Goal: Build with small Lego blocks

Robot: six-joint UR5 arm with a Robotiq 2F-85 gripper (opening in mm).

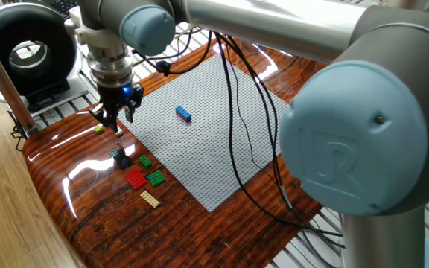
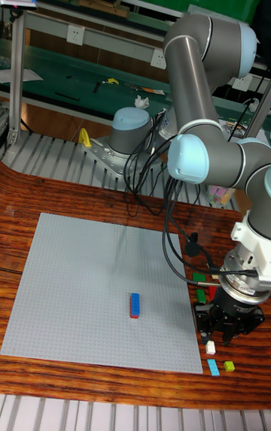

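Gleaming wood table [image 1: 88, 201] carries grey baseplate [image 1: 199, 141]; tool [image 1: 115, 119] spread, empty.

So the glossy reddish-brown wooden table [image 1: 88, 216] had a big square grey studded baseplate [image 1: 214, 134] flat on it. Loose beside the plate's left edge sat a small red brick [image 1: 135, 179], two green bricks [image 1: 156, 177], a tan plate [image 1: 149, 198], plus a yellow-green bit [image 1: 98, 129] farther off. Black cables [image 1: 274, 201] trailed across too.
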